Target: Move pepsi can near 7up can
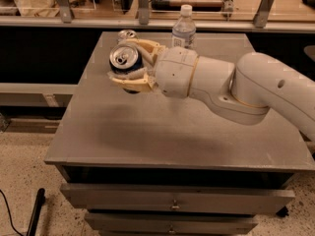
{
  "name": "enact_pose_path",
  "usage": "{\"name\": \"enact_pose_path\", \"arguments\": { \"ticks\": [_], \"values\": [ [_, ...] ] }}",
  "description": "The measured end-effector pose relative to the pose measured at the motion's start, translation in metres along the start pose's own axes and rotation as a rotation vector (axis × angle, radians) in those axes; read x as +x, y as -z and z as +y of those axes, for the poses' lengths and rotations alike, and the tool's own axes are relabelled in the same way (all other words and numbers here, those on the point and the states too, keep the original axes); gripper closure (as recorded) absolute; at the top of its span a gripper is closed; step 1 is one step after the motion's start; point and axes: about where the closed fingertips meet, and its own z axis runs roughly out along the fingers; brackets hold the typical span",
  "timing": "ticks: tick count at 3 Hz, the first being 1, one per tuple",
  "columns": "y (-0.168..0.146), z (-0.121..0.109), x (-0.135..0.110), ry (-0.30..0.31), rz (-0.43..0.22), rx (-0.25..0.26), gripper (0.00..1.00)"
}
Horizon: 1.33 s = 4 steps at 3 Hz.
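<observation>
As far as my feed shows, gripper [125,65] is clamped on the pepsi can [124,57], one tan finger above, one below. Can's off the table [172,132], tipped so its silver top faces the camera. (op)

Where over the table? (dev)

Rear left part. Arm [246,87] reaches in from the right. (op)

7up can [127,34]? (dev)

Standing at the rear left edge, right behind the gripper; I only see its top. Probably a small gap to the upper finger, but I can't tell from this angle. (op)

Anything else? (dev)

Clear water bottle [183,27], upright at the rear edge, right of the 7up can, behind the wrist. Top drawer under the tabletop is partly open. (op)
</observation>
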Motion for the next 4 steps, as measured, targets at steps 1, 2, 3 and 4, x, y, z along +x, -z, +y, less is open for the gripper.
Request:
{"name": "enact_pose_path", "arguments": {
  "ticks": [1, 2, 3, 4],
  "values": [
    [0.003, -0.003, 0.011, -0.047, -0.016, 0.076, 1.0],
    [0.006, -0.008, 0.03, -0.128, -0.03, 0.209, 1.0],
    [0.012, -0.023, 0.049, -0.184, 0.021, 0.328, 1.0],
    [0.017, -0.036, 0.061, -0.232, 0.103, 0.393, 1.0]
  ]
}}
